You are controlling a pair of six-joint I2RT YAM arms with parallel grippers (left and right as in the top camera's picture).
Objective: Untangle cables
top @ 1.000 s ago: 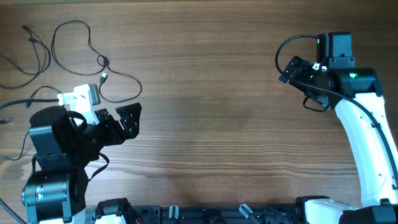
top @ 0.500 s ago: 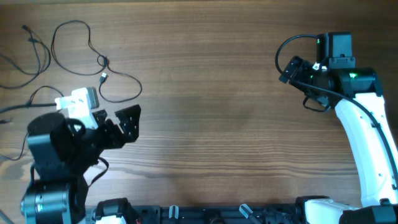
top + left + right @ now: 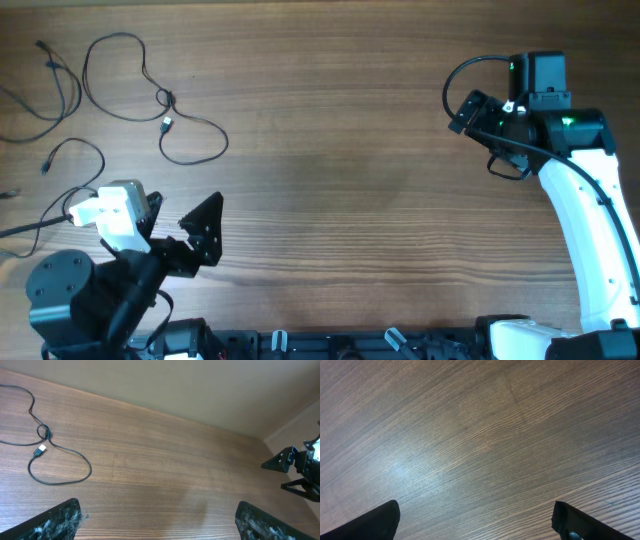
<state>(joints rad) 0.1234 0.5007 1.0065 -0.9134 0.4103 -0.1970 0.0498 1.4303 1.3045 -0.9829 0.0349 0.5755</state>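
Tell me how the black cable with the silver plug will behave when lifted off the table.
The cable lies in loose curves and crosses itself, so it is probably floppy and would drape when lifted. It looks very thin, so it is likely light and may slip from a grip. Its silver plug would probably dangle below.

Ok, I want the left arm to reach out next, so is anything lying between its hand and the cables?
Nothing visible does. Only bare table separates the open left hand from the cables, whose nearest loop lies just ahead of it, untouched.
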